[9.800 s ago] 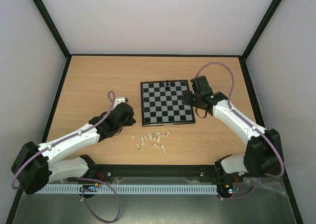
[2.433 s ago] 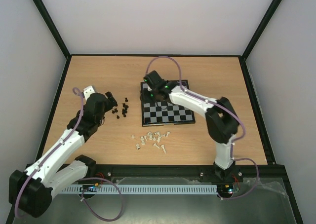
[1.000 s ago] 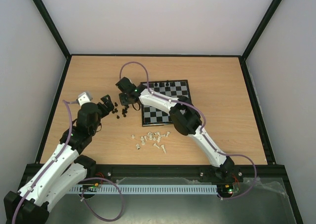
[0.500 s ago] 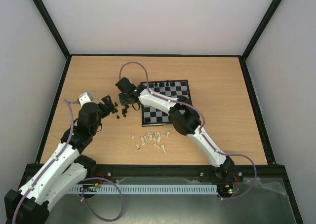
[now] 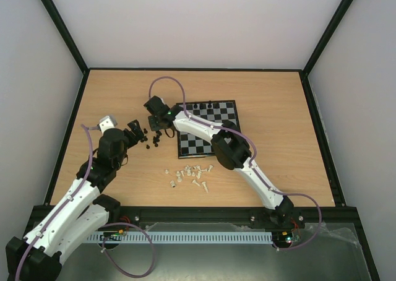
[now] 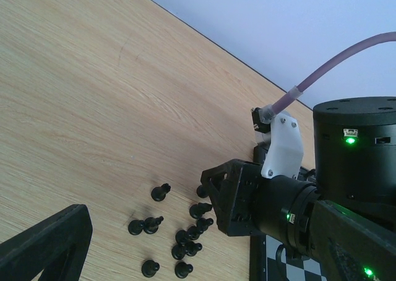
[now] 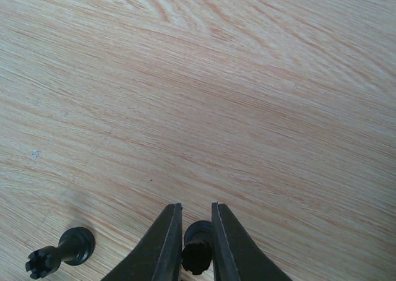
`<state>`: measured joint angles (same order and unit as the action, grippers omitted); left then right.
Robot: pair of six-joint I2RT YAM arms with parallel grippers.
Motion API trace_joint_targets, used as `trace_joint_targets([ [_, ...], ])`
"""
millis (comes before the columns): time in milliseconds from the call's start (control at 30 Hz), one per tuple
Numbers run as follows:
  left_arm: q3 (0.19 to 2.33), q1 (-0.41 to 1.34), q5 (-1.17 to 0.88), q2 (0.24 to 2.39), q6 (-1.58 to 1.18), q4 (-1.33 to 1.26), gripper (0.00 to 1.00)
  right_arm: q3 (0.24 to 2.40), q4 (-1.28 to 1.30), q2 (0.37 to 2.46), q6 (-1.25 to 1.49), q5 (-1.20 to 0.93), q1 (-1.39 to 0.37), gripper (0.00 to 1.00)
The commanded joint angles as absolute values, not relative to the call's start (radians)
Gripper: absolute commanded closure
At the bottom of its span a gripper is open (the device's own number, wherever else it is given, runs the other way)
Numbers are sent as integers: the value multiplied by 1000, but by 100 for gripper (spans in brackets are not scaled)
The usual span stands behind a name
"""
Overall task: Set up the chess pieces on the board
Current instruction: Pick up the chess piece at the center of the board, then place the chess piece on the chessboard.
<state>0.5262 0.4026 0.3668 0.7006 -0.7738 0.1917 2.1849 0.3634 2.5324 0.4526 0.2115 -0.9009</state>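
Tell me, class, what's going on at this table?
The right claw is pinching one black piece from the loose black pile left of the board. The left claw hangs open beside that pile. White pieces lie scattered on the table in front of the board.

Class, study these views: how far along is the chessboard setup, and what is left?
Done: only a few black pieces stand on the board's far row. In hand: the right gripper pinches one black piece on the table. Left: the loose black pile and the white pieces lying off the board.
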Motion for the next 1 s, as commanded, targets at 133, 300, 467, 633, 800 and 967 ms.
trace_joint_targets([
  [133,511,397,371,706,-766,162,0,2217,416,2548,442,245,-900,88],
  [300,511,397,370,712,-765,160,0,2215,422,2530,438,261,-899,89],
  [467,516,397,374,711,-765,161,0,2215,436,2497,429,278,-893,89],
  [633,521,397,374,712,-764,160,1,2197,455,2436,417,289,-884,89],
  [800,523,397,373,727,-765,152,0,2108,439,2330,405,293,-871,89],
  [967,528,397,364,742,-765,145,1,1998,448,2201,397,294,-846,89],
])
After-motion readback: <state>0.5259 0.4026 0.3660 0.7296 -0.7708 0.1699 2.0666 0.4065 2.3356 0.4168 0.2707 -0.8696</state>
